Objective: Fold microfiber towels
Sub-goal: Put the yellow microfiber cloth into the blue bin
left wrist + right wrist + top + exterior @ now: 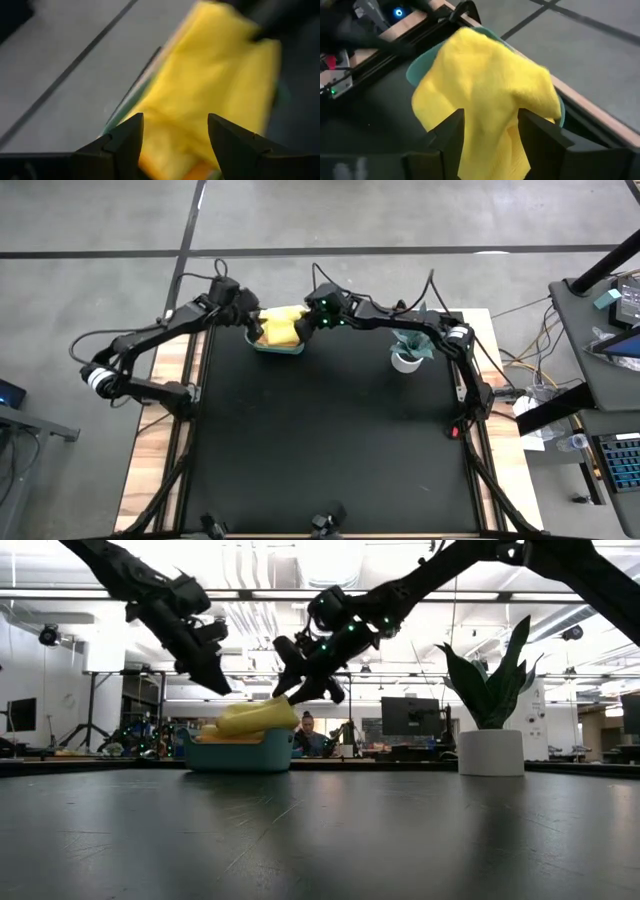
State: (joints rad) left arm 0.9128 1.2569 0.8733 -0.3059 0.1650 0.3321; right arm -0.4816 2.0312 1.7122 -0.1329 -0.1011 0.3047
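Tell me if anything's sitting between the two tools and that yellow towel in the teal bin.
Nothing visible does. The yellow towel lies heaped on the teal bin, draped over its rim. The left tool and right tool are both open directly over it, one from each side. The potted plant stands well aside.

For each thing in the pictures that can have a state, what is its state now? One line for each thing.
yellow towel: draped loose over the bin, not folded, not held.
teal bin: upright at the table's far edge, filled with towels.
left gripper: open, above the yellow towel.
right gripper: open, above the yellow towel.
potted plant: upright, untouched.
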